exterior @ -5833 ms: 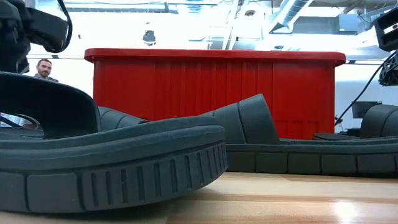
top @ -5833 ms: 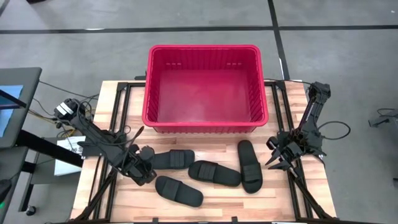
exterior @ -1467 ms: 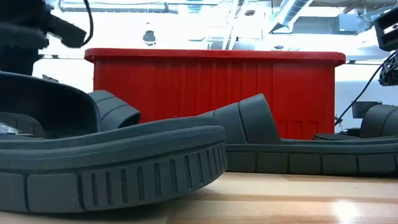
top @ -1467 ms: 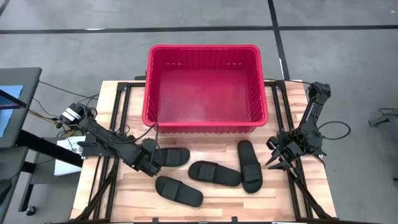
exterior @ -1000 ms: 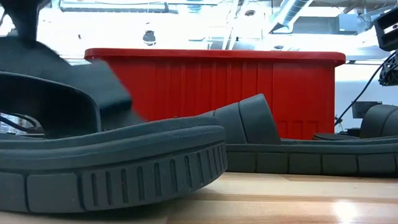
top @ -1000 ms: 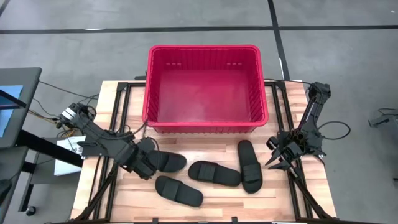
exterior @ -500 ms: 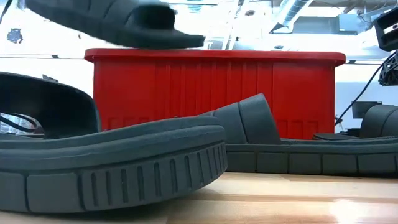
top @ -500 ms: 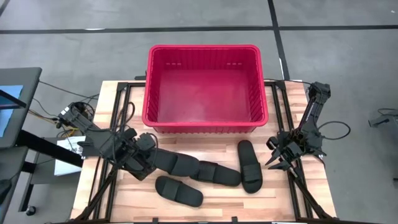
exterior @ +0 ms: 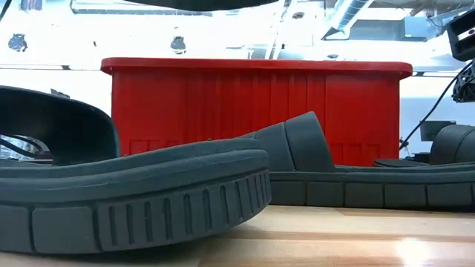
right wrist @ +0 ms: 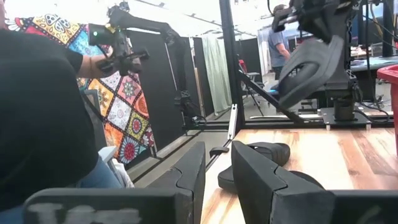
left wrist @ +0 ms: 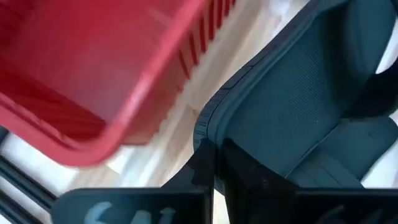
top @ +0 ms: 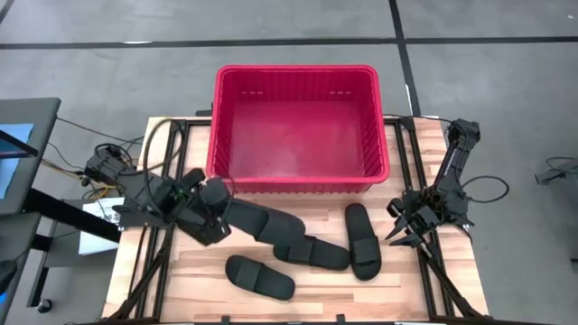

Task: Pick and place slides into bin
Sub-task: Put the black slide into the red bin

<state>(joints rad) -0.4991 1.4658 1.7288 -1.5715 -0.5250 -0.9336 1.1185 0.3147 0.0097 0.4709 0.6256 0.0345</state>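
Left gripper (top: 217, 223), lower left of the high view, is clamped on one end of a slide (top: 266, 227) and has raised it off the table since a second ago. Half a second back the slide was just clearing the boards; now it hangs tilted, its far end over the middle slide (top: 318, 254). In the low view the lifted slide (exterior: 200, 4) has climbed to a dark sliver at the top edge, above the bin (exterior: 256, 111). The left wrist view shows the held slide (left wrist: 292, 106) close up with the red bin rim (left wrist: 124, 118) just beside it.

So the pick is done and the carry has started. Judging from the tilt, the slide must rise a bit more to clear the rim.

Bin (top: 298, 176) in the upper middle of the high view has nothing in it yet. Three slides remain on the table: the middle one, one at lower centre (top: 259, 276), one right of centre (top: 362, 240).

Right gripper (top: 404, 236) waits at the right edge, fingers (right wrist: 186, 171) slightly parted, holding nothing, unchanged.
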